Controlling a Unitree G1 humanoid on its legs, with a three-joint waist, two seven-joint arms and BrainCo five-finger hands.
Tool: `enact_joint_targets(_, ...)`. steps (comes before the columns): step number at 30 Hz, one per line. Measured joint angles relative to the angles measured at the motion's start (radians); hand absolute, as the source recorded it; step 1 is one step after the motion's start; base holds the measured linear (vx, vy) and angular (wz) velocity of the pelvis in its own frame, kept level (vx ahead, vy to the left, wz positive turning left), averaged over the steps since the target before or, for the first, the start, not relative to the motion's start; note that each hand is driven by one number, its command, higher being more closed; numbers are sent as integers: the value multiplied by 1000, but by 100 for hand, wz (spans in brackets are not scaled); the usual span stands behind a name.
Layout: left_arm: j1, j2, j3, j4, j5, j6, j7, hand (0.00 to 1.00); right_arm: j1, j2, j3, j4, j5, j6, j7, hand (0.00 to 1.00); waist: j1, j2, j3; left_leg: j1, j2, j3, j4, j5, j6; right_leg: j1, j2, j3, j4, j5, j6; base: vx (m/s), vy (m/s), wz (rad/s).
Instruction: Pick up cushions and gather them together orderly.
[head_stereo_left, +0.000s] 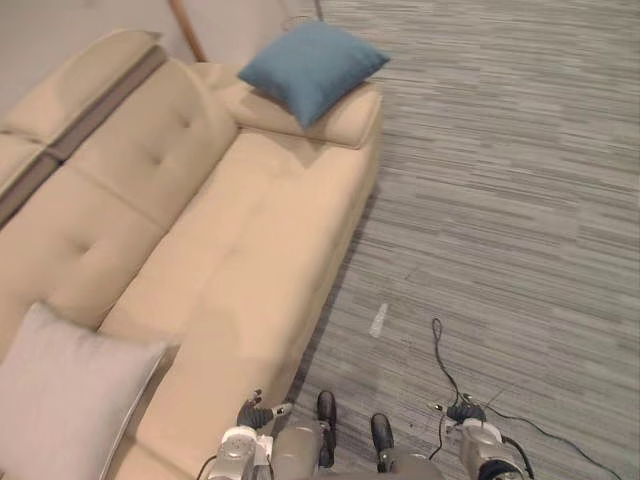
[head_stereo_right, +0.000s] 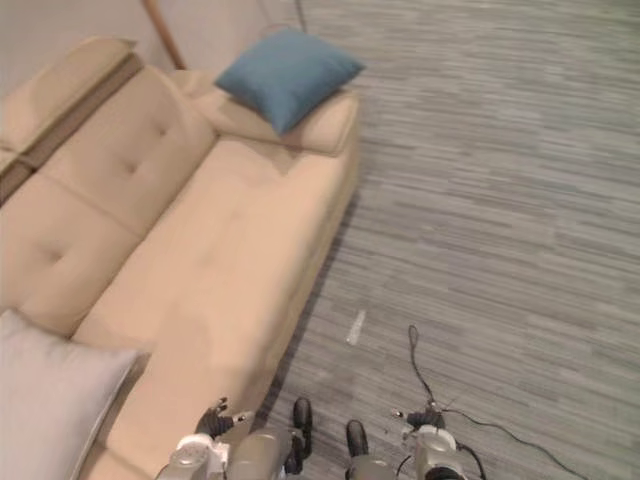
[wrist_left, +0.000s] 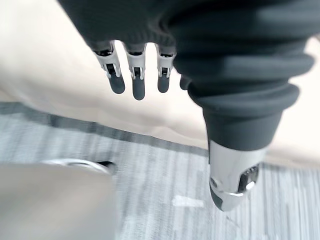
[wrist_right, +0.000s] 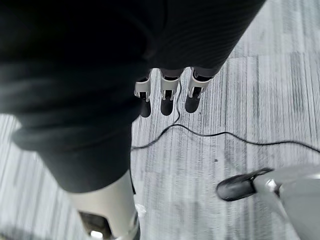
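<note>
A blue cushion (head_stereo_left: 312, 68) lies tilted on the far armrest of the beige sofa (head_stereo_left: 250, 250). At the sofa's near end, a light grey cushion (head_stereo_left: 60, 400) leans against the backrest. My left hand (wrist_left: 136, 80) hangs low beside the sofa's front edge, fingers relaxed and holding nothing; in the left eye view the left hand (head_stereo_left: 255, 412) shows at the bottom. My right hand (wrist_right: 168, 97) hangs over the carpet, fingers straight and empty, and the right hand (head_stereo_left: 465, 412) is at the bottom right. Both hands are far from either cushion.
Grey striped carpet (head_stereo_left: 500, 200) spreads to the right of the sofa. A small white scrap (head_stereo_left: 378, 320) lies on it near the sofa's front. A slanted wooden pole (head_stereo_left: 187, 30) stands behind the sofa's far end.
</note>
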Motion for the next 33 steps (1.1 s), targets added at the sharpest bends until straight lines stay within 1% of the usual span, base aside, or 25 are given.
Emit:
enact_joint_targets(1,-4,5,0,4,-1,2,-1,0,-2,7,-5,-1,0,0,0,0,0,-5,3,19,1,31,2,-21,2,-76,8,-20,172,-57,141,306,122,-55)
enact_joint_targets(3,1,10,-14,10,-2,13,1,0,-1,18,-22,-1,0,1,0,0,-9,-3,5,68,5,68,22,-50,20,-173,-3,-111,417,-36,158,369,102,-53)
enact_joint_targets(4,2,20,-41,9,-2,18,3,0,0,22,-22,-1,0,1,1,0,-21,-5,6,103,2,85,17,-57,26,-210,-35,-192,517,-36,160,382,43,-38)
enact_joint_targets(5,-1,27,-56,9,-3,21,4,0,-4,22,-22,-1,0,1,1,0,-29,-5,10,138,-3,90,-3,-57,27,-235,-75,-267,563,-53,140,391,1,-46)
enact_joint_targets(6,-15,36,-73,8,-11,21,8,0,-17,20,-22,-1,0,1,1,0,-29,-3,24,211,-6,94,-56,-57,27,-243,-116,-367,561,-92,48,476,-21,-59)
enact_joint_targets(7,-22,40,-74,8,-21,21,11,0,-24,20,-20,-2,0,0,1,0,-36,-1,37,271,-1,96,-98,-58,29,-252,-140,-443,504,-110,-17,388,-40,-55)
enact_joint_targets(9,-39,44,-74,8,-21,21,16,0,-41,17,-20,-8,0,-1,1,0,-41,2,43,300,10,97,-120,-58,29,-278,-141,-489,404,-91,-53,387,-113,-21)
enact_joint_targets(11,-74,53,-91,8,-20,20,20,0,-37,12,-22,-42,0,-1,-1,0,-63,-13,72,354,6,73,-140,-61,23,-284,-143,-491,86,74,-57,472,-217,24)
enact_joint_targets(12,-74,55,-93,8,-19,20,20,0,-31,12,-23,-41,0,0,-2,0,-70,-24,73,371,-2,69,-145,-65,16,-275,-149,-481,31,114,-51,397,-196,44)
enact_joint_targets(13,-68,52,-92,12,-18,20,20,0,-8,8,-28,-38,0,1,-2,0,-83,-35,73,408,-6,50,-145,-86,-19,-269,-160,-470,27,245,-121,526,-239,3)
enact_joint_targets(14,-57,28,-89,28,-17,18,19,0,-12,-8,-33,-40,0,2,-3,0,-78,6,66,418,41,41,-125,-97,-44,-283,-127,-479,103,190,-164,606,-303,-4)
enact_joint_targets(15,-57,20,-85,40,-17,20,19,0,-18,-10,-37,-44,0,1,-3,0,-89,5,64,374,49,17,-13,-93,-56,-298,-128,-478,169,120,-177,587,-305,-19)
enact_joint_targets(16,-57,12,-79,42,-17,20,19,0,-16,-12,-44,-44,0,0,-3,0,-89,5,64,344,58,11,58,-87,-67,-296,-129,-477,184,99,-187,474,-260,6)
enact_joint_targets(18,-56,-10,-78,50,-19,20,21,0,-10,-18,-68,-34,8,3,-9,0,-85,6,65,197,125,-20,417,-87,-132,-217,-121,-489,164,53,-208,446,-217,9)
enact_joint_targets(19,-56,-11,-78,50,-19,20,21,0,-8,-19,-67,-34,12,2,-12,0,-85,5,66,173,137,-18,463,-95,-139,-188,-119,-492,149,50,-210,404,-166,21)
enact_joint_targets(21,-54,-14,-79,49,-19,19,23,0,-3,-23,-67,-32,39,1,-21,0,-77,-4,72,110,149,-11,535,-131,-111,-64,-121,-498,79,30,-210,323,-87,19)
enact_joint_targets(24,-47,-17,-82,48,-21,19,24,0,-4,-41,-70,-37,49,-5,-24,0,-65,1,67,6,105,-11,411,-140,-96,49,-122,-516,-9,13,-196,301,20,11)
enact_joint_targets(25,-43,-18,-85,48,-21,20,23,0,-2,-42,-70,-37,56,-10,-24,0,-63,5,63,-12,66,-12,273,-128,-96,87,-125,-520,-48,14,-186,217,57,13)
enact_joint_targets(26,-35,-18,-93,48,-21,19,19,0,-1,-43,-70,-37,61,-13,-23,0,-58,17,54,-25,19,-21,75,-68,-103,130,-122,-525,-99,8,-173,268,90,12)
enact_joint_targets(27,-27,-20,-94,48,-21,19,16,0,7,-47,-70,-37,67,-15,-23,0,-50,29,46,-30,0,-23,-21,-24,-112,152,-114,-527,-124,9,-162,345,141,-5)
enact_joint_targets(28,-23,-23,-92,42,-30,16,13,0,24,-45,-68,-35,78,-14,-23,0,-23,43,33,-48,-9,-49,-51,81,-96,179,-99,-517,-155,1,-125,304,138,-17)
enact_joint_targets(29,-22,-21,-92,43,-29,16,12,0,28,-39,-65,-34,78,-13,-22,0,-13,41,25,-46,-11,-54,-52,111,-79,186,-97,-510,-162,-3,-106,364,155,-7)
enact_joint_targets(30,-21,-11,-92,46,-28,18,8,0,33,-25,-65,-34,76,-10,-19,0,-14,23,10,-50,-40,-64,-52,112,0,204,-113,-508,-173,-22,-73,324,125,15)
enact_joint_targets(32,-10,-10,-91,49,-28,19,-1,0,53,-16,-73,-32,75,-9,-17,0,-18,-6,-14,-36,-77,-61,-35,72,46,195,-159,-506,-108,-62,-17,479,149,27)
enact_joint_targets(33,-9,-7,-91,48,-28,19,-2,0,60,-10,-78,-34,75,-9,-17,0,-19,-15,-21,-22,-86,-61,-14,39,56,154,-181,-476,28,-99,41,513,141,17)
